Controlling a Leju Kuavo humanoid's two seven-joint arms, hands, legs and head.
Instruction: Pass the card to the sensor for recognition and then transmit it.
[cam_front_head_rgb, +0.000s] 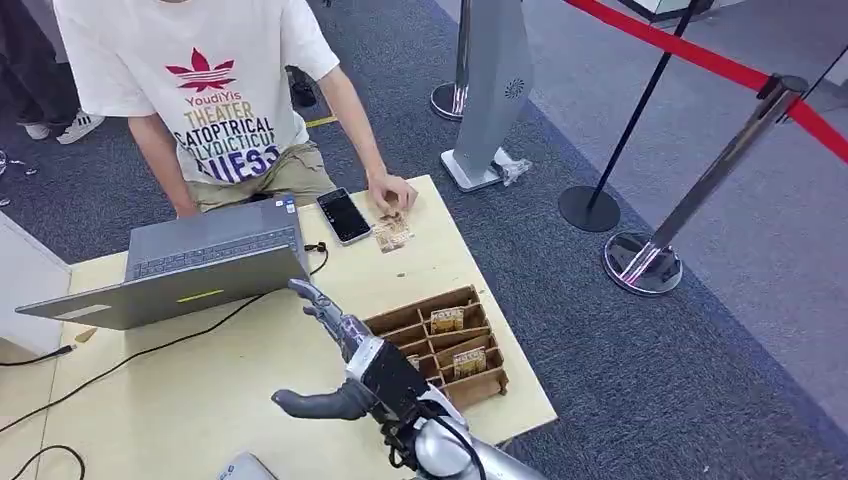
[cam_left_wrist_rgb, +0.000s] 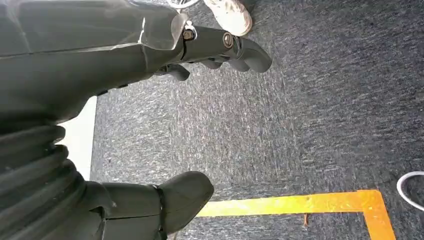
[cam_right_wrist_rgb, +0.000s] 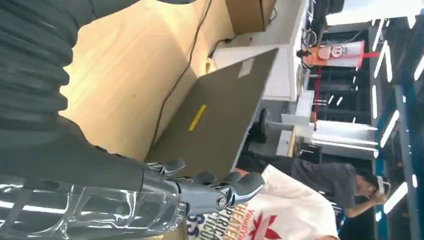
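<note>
Right hand (cam_front_head_rgb: 345, 375) empty over the table (cam_front_head_rgb: 250, 400), fingers spread beside the card rack (cam_front_head_rgb: 440, 345); left hand (cam_left_wrist_rgb: 125, 55) hangs over carpet, fingers loosely apart, empty; card (cam_front_head_rgb: 392, 233) lies by the person's hand (cam_front_head_rgb: 392, 192) near the phone (cam_front_head_rgb: 343, 215).

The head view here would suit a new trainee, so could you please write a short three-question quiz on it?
1. True or false: the right hand holds a card.
2. What lies under the person's hand? A) the phone B) a card on the table C) the laptop
3. Fill in: more cards stand in the compartments of the wooden ____.

Key: 1 false, its fingers are spread above the table with nothing in them; 2 B; 3 rack.
</note>
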